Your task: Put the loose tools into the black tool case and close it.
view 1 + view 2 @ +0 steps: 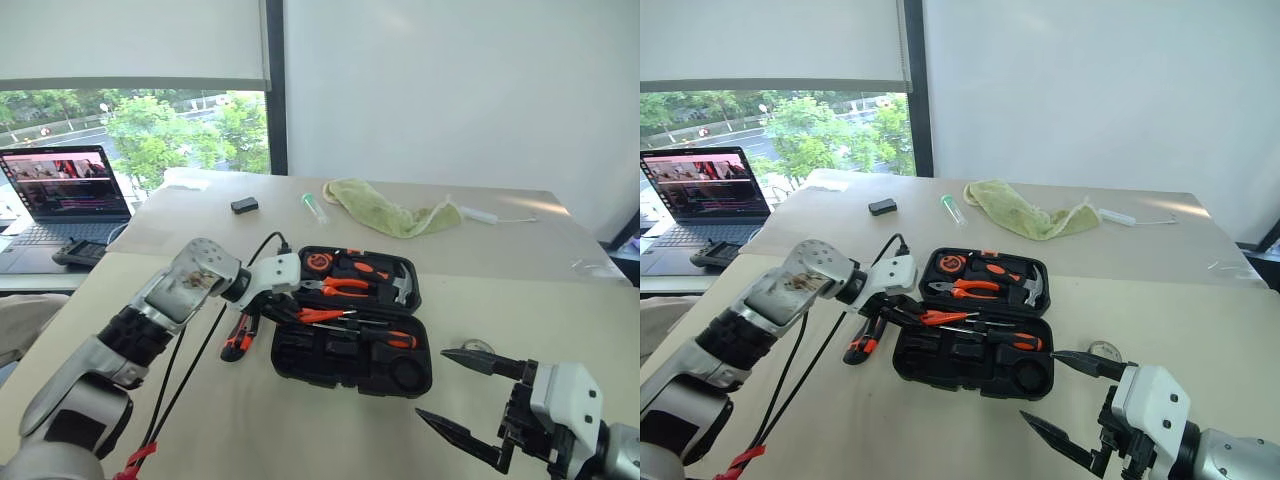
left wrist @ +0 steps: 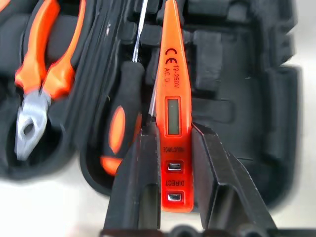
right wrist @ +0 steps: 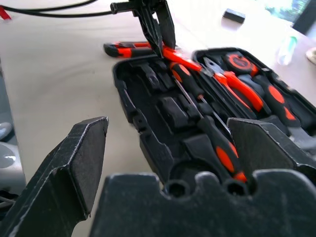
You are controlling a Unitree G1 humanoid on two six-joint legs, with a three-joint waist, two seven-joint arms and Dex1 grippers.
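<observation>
The left gripper (image 2: 170, 163) pinched the slim all-orange plastic tester screwdriver (image 2: 171, 94) over the open black ribbed plastic tool case (image 1: 352, 372), at its nine o'clock edge; the right gripper (image 1: 455, 392) stood spread wide at the case's five o'clock.

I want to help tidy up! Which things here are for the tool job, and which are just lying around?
For the job:
- black plastic tool case, open
- slim orange tester screwdriver, held by the left gripper
- orange-and-black utility knife on the table

Just lying about:
- open laptop
- crumpled green cloth
- small black block
</observation>
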